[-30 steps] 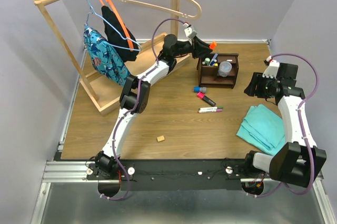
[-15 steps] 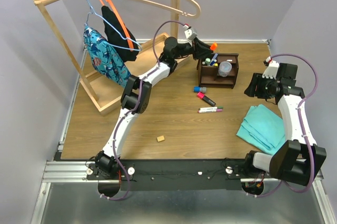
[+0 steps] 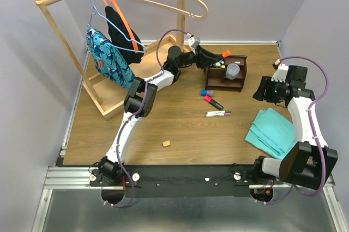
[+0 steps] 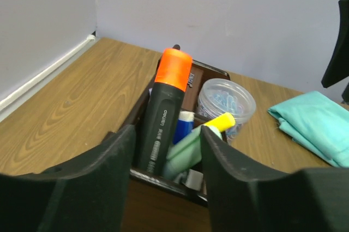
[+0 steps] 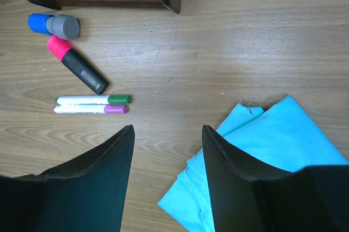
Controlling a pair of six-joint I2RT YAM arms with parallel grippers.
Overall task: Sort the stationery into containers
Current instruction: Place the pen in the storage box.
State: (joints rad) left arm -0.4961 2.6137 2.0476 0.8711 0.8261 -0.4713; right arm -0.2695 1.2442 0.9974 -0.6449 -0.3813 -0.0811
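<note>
The left gripper [image 4: 165, 134], fingers apart around the orange highlighter [image 4: 163, 106] in the organizer [image 4: 212, 69], could bump it and tip it out.

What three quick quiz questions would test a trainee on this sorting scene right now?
1. True or false: the right end effector is holding a marker.
2. The highlighter standing in the organizer, between the fingers of the left end effector, has which cap? A pink, B orange, C blue.
3. Which loose item lies farthest from the organizer?
Key: 1 false; 2 B; 3 the tan eraser.
</note>
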